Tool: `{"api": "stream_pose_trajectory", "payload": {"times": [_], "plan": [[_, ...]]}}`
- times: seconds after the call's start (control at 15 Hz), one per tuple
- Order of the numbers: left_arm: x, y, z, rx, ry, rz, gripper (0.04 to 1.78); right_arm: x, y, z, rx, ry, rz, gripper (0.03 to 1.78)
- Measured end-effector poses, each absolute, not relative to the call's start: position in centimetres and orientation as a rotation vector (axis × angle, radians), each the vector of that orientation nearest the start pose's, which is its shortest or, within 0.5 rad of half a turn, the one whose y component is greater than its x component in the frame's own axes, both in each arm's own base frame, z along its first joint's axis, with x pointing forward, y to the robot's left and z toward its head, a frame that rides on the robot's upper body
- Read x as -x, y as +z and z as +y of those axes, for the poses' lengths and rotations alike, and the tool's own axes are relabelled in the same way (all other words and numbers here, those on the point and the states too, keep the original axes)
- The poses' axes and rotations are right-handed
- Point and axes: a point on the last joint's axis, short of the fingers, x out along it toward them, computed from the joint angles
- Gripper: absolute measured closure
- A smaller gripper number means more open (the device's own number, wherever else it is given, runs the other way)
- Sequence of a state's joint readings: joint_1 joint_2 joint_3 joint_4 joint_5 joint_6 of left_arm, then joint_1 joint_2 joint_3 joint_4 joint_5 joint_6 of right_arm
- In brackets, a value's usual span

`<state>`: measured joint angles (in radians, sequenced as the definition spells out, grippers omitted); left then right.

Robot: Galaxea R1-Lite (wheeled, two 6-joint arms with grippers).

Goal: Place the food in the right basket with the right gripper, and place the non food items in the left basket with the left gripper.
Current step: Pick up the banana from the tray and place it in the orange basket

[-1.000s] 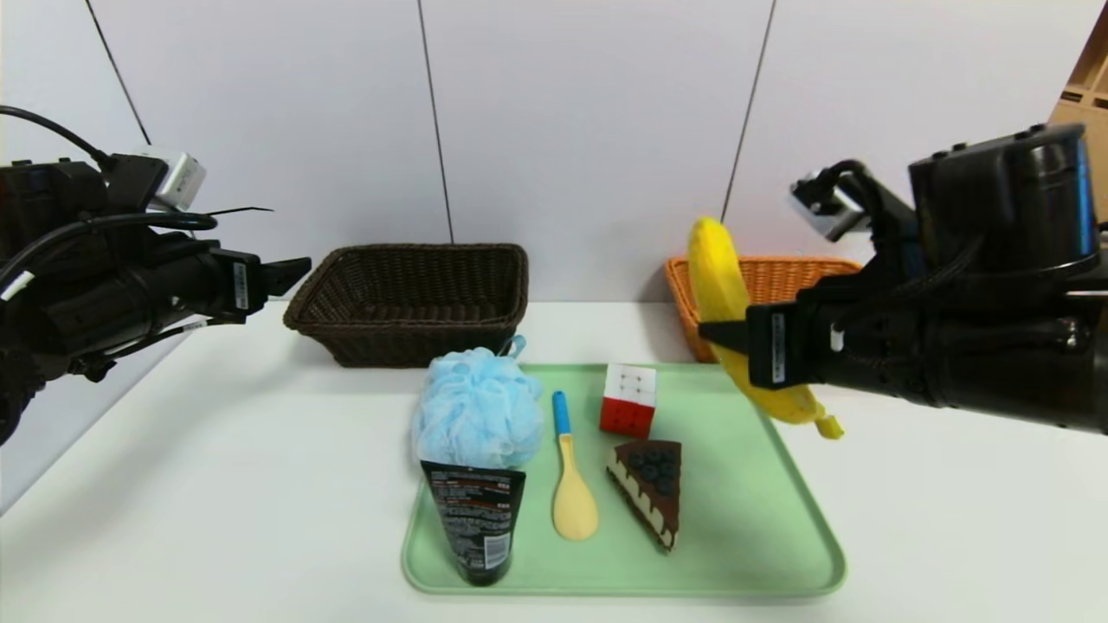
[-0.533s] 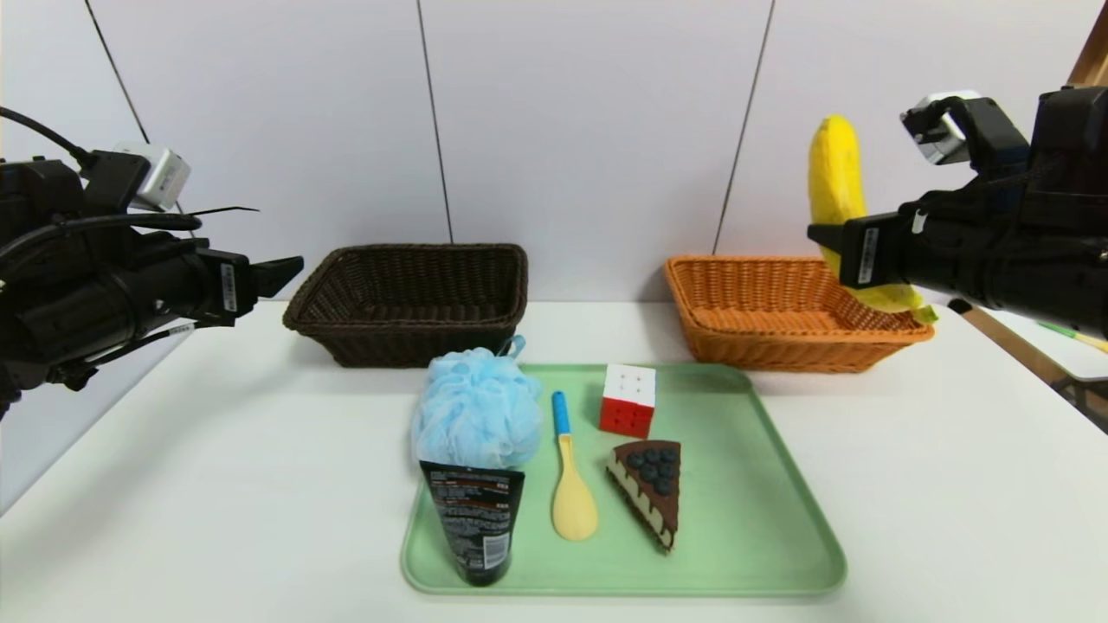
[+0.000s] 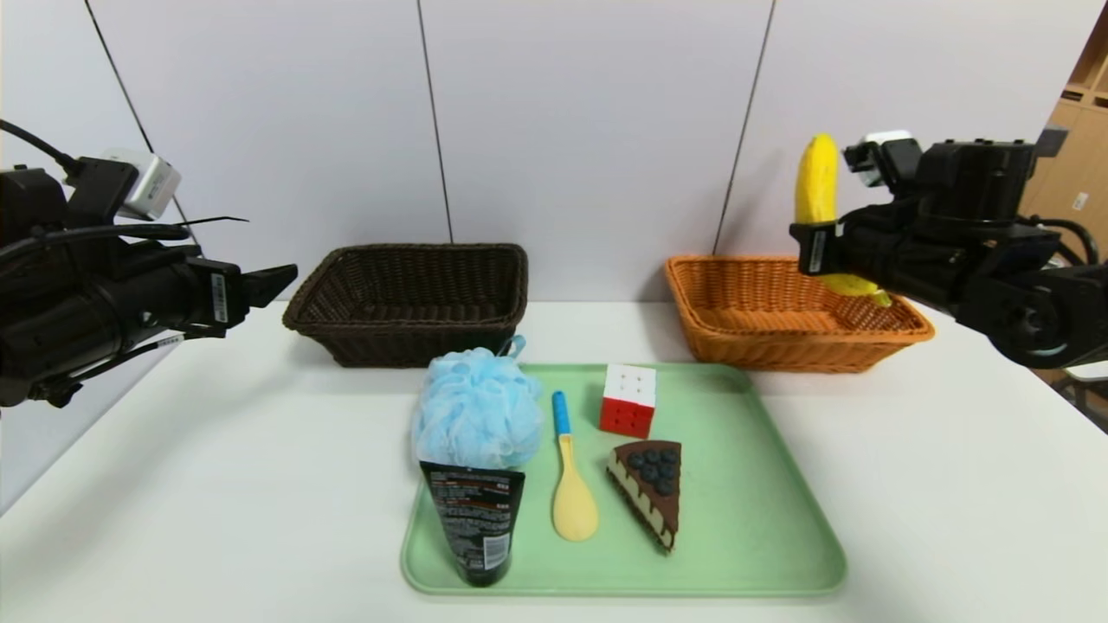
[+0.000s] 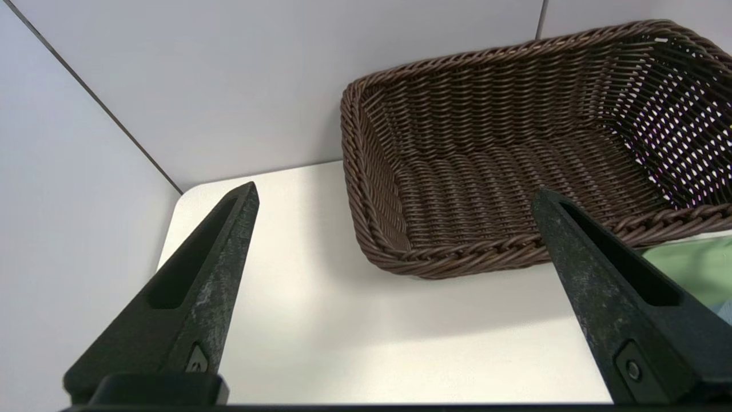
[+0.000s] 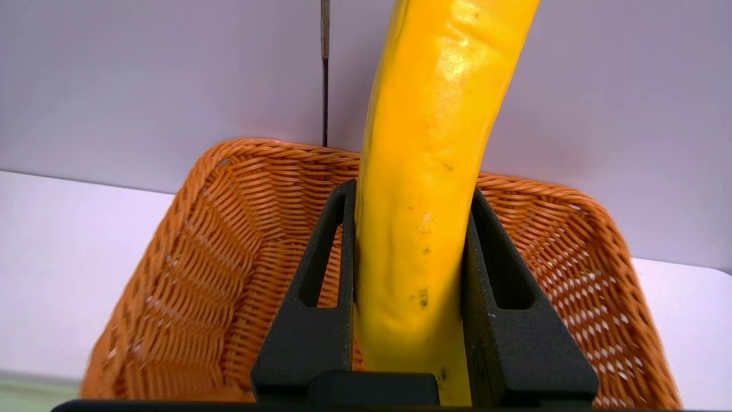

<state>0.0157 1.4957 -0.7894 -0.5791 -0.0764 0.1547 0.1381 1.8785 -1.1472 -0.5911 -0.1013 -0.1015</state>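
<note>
The fingers (image 5: 320, 297) of the right gripper (image 3: 818, 251) are clamped on either side of the banana (image 3: 817, 186), which is held nearly upright over the orange-tan right basket (image 3: 718, 277), its lower end low among the basket walls in the head view; whether it touches the weave cannot be told. The banana has not been let go, so no item is judged delivered yet: the right basket shows only bare weave around the fruit, and the dark brown left basket (image 4: 514, 171) is seen with nothing in it. The left gripper (image 4: 394, 252) is held above the table beside the left basket, its fingers spread wide with nothing between them. On the green tray (image 3: 762, 519) the cake slice (image 3: 651, 489) is left for the right gripper, and four items are left for the left gripper: the puzzle cube (image 3: 629, 400), the light-blue bath pouf (image 3: 476, 411), the black squeeze tube (image 3: 473, 523) and the yellow spoon (image 3: 571, 480). The task is judged to be at its first delivery, with five items untouched.
</note>
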Motion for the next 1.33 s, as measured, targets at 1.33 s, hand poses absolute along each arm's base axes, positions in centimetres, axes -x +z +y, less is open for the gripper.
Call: {"api": "stream_pose_trajectory", "payload": {"times": [1.33], "plan": [[-25.2, 23.6, 0.9, -0.149, -0.046, 0.1, 0.13, -41.9, 17.5, 1.4, 0.128, -0.062, 0.137, 1.29]]}}
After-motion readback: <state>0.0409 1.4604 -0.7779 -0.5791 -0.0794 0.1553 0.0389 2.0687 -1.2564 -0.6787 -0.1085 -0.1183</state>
